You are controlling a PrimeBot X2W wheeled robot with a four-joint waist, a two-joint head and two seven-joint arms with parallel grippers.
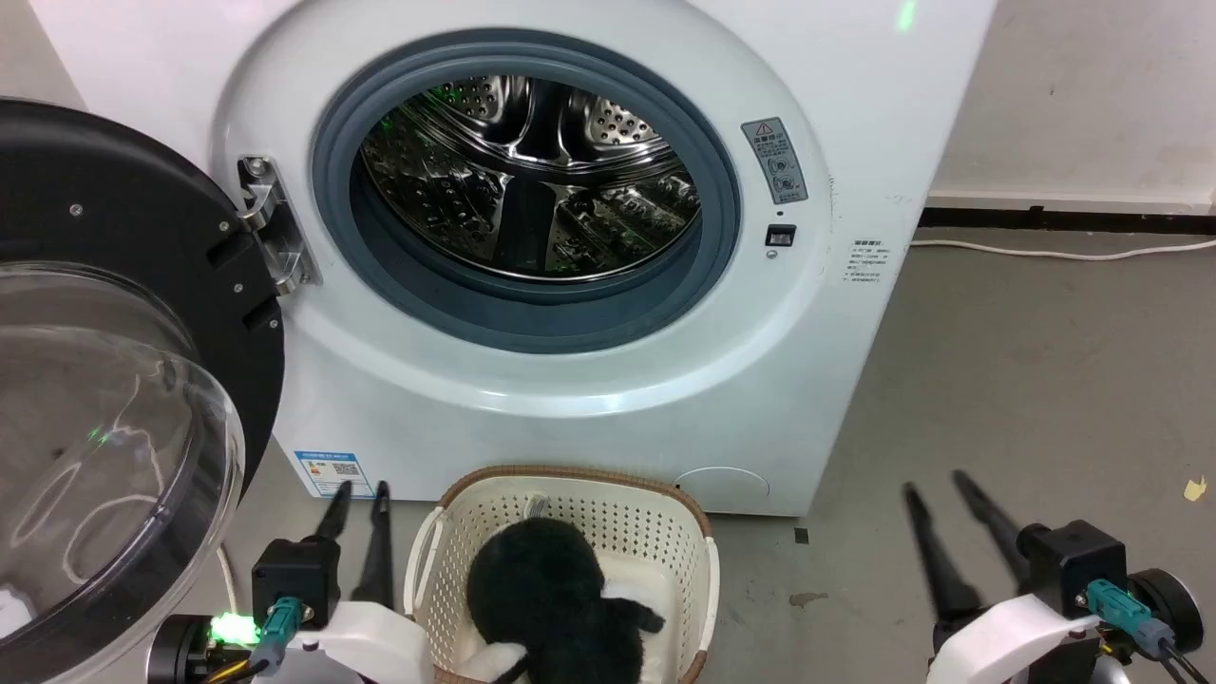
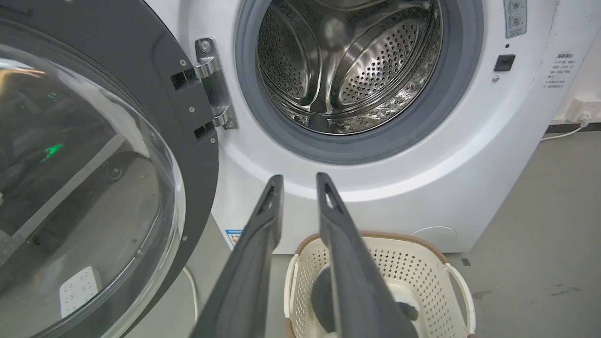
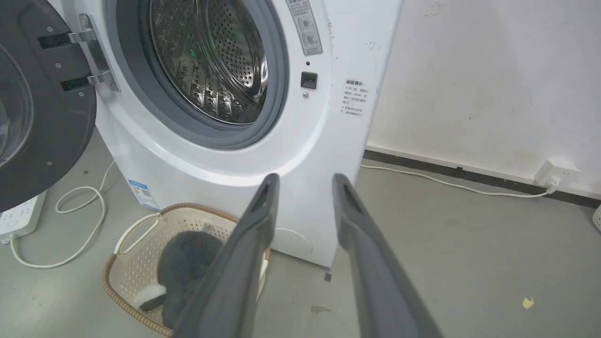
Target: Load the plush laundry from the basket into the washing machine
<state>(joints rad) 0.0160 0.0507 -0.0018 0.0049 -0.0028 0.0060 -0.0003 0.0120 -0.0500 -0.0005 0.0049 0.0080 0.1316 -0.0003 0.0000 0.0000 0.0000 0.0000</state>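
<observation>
The plush laundry (image 1: 546, 594), black and fluffy with white patches, lies in the cream perforated basket (image 1: 608, 508) on the floor just before the washing machine (image 1: 807, 399). The steel drum (image 1: 532, 180) stands bare behind its grey rubber rim, and the clear domed door (image 1: 104, 437) is swung wide to the left. My left gripper (image 1: 359, 490) hangs open just left of the basket, nothing between its fingers. My right gripper (image 1: 936, 482) is open over bare floor, well right of the basket. The plush (image 3: 188, 263) and basket (image 2: 413, 263) also appear in the wrist views, partly behind fingers.
The open door (image 2: 94, 188) takes up the room on the left. A white power strip (image 3: 21, 216) and looped cable (image 3: 89, 225) lie on the floor under it. Another cable (image 3: 436, 180) runs along the wall to a socket (image 3: 556, 173). Grey floor (image 1: 1045, 380) stretches to the right.
</observation>
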